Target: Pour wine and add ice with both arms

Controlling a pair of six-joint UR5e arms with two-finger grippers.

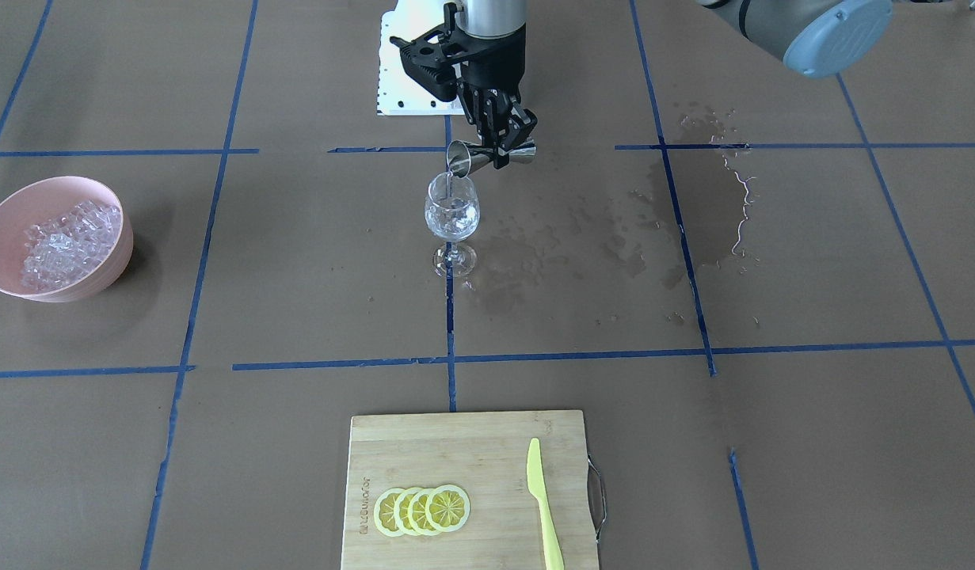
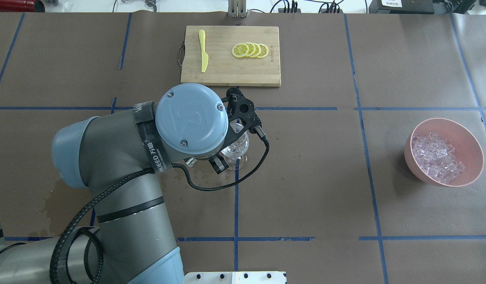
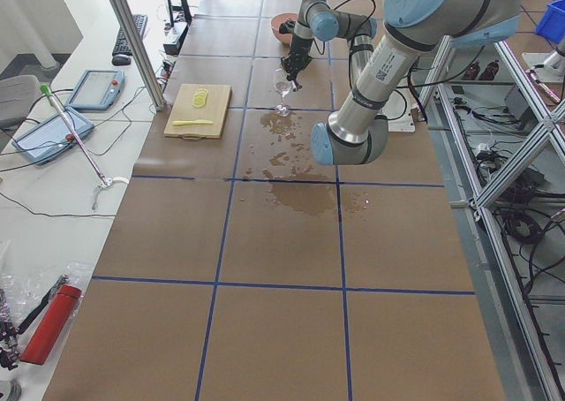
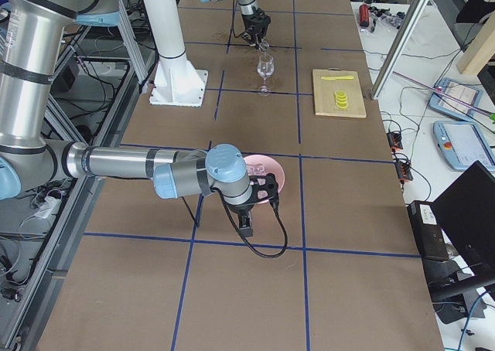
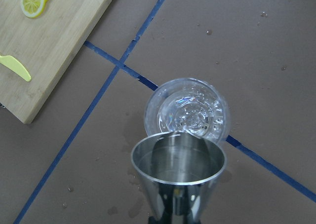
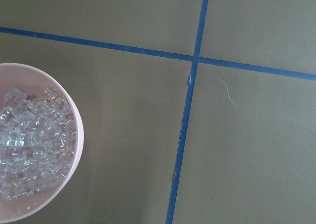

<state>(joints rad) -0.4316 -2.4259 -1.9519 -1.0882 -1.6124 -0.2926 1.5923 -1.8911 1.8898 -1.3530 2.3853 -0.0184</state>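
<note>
Left tool [image 1: 503, 142] tilts jigger [image 1: 465, 157]; wine [image 1: 449, 184] streams into glass [image 1: 452, 212].

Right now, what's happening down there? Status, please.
Left tool shut on jigger, wine streaming into glass. Right tool near ice bowl, open. Wet patches beside glass.

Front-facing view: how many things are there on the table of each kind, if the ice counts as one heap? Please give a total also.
Wine glass: 1
Steel jigger: 1
Pink bowl: 1
Heap of ice: 1
Wooden cutting board: 1
Lemon slices: 4
Yellow knife: 1
Total: 10
</note>
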